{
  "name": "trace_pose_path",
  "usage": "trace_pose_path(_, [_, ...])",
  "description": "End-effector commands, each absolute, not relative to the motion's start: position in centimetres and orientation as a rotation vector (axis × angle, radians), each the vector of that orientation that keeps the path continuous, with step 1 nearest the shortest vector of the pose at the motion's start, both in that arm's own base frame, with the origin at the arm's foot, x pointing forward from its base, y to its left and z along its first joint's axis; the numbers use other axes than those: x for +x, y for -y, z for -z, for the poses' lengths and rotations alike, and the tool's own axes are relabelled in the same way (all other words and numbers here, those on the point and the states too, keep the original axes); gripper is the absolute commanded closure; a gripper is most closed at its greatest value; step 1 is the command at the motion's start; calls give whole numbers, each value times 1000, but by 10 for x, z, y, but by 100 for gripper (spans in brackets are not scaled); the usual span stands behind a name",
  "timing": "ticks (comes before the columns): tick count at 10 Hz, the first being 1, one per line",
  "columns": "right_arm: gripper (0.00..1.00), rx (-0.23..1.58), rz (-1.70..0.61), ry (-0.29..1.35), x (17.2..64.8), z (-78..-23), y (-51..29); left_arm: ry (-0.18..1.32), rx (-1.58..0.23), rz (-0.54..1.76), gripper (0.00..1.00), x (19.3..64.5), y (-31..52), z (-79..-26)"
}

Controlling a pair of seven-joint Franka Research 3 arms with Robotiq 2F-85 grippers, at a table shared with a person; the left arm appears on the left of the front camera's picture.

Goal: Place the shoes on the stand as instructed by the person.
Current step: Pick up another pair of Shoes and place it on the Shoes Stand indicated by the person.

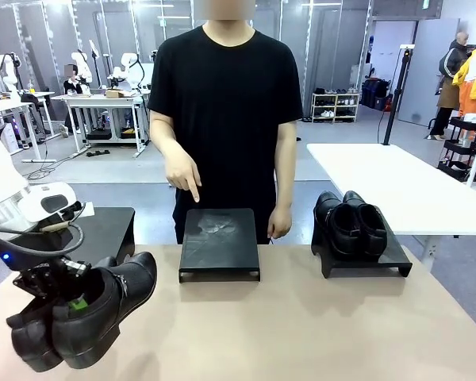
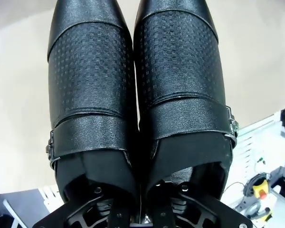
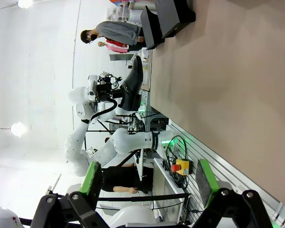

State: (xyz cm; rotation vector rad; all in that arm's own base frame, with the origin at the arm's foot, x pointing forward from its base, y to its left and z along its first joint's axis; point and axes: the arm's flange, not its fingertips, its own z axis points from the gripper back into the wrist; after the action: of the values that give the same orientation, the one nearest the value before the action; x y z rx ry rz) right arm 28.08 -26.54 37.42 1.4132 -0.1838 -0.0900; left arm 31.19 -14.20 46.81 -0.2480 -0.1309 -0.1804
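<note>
Front view: shoes [image 1: 351, 225] on right stand [image 1: 366, 268], second pair [image 1: 103, 313] apparently in left pincer [image 1: 78, 302]

We list:
- a beige tabletop [image 1: 301, 333];
- a white table [image 1: 397, 186] beyond its far right corner;
- a black pole [image 1: 396, 95] standing behind that table;
- a low shelf rack [image 1: 335, 105] at the back wall;
- white workbenches [image 1: 103, 100] far left;
- a red emergency button [image 3: 182, 166] just off the tabletop's edge.

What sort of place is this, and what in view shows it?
Probably a robotics lab: a white robot arm holds a pair of shoes over the table, a red emergency-stop button sits near its edge, and more work tables stand behind.
</note>
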Motion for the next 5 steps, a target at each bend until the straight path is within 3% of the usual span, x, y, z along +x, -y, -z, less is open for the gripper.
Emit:
trace_pose_path(1, [0,1399,87,185,278,-375,264,224,-197,204,91,330,176,-491])
trace_pose_path(5, [0,1399,87,185,278,-375,264,313,-159,141,91,391,252,-538])
